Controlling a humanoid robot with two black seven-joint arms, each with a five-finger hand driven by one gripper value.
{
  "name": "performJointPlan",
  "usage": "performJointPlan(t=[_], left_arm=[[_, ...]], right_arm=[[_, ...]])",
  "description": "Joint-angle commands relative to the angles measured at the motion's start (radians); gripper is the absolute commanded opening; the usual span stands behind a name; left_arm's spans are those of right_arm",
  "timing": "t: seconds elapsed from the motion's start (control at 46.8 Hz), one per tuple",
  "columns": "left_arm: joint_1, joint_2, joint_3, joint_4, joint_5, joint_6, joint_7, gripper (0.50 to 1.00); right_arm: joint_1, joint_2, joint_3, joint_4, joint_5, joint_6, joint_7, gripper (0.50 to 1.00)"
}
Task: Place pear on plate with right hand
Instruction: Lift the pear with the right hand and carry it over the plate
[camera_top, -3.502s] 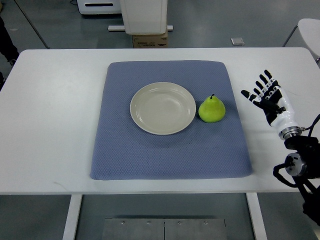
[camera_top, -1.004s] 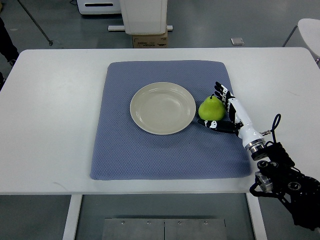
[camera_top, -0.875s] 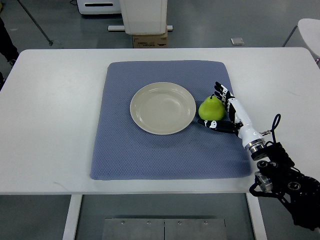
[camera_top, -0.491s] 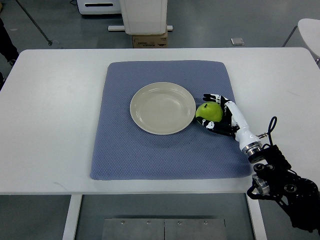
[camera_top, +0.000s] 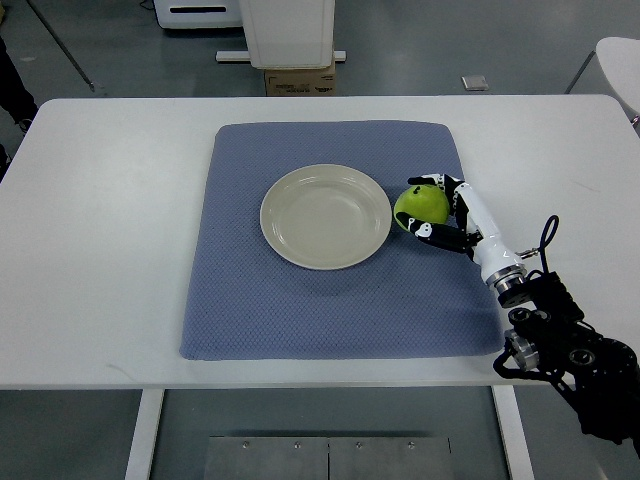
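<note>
**Right hand clasping the pear beside the plate**

Top view of a white table (camera_top: 110, 250) covered in the middle by a blue mat (camera_top: 330, 300). A round, cream-coloured plate (camera_top: 326, 216) lies on the mat, with nothing on it. Just to the right of the plate's rim is the green pear (camera_top: 419, 204), over the mat and not on the plate; whether it rests on the mat or is raised off it cannot be told from this view. The right hand (camera_top: 447, 212) reaches in from the lower right, its white forearm (camera_top: 490, 245) slanting up toward the pear. Its black-and-white fingers (camera_top: 432, 182) curl over the far side of the pear while the thumb (camera_top: 433, 233) presses against the near side, so the hand is closed around the fruit. Dark wrist joints and cables (camera_top: 560, 340) lie at the table's lower right edge. The left arm does not appear.
</note>
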Motion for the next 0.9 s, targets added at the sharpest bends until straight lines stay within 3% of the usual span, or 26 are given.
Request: performJointPlan(t=[0.0, 0.448, 0.875], left_arm=[[0.001, 0.0, 0.0, 0.0, 0.0, 0.0, 0.0, 1.0], [-0.001, 0.0, 0.0, 0.0, 0.0, 0.0, 0.0, 1.0], [0.001, 0.0, 0.0, 0.0, 0.0, 0.0, 0.0, 1.0]], right_arm=[[0.029, -0.004, 0.001, 0.003, 0.01, 0.002, -0.019, 0.5], [0.153, 0.031, -0.012, 0.008, 0.051, 0.001, -0.136, 0.5], [0.233, 0.128, -0.113, 0.037, 0.1, 0.007, -0.162, 0.5]])
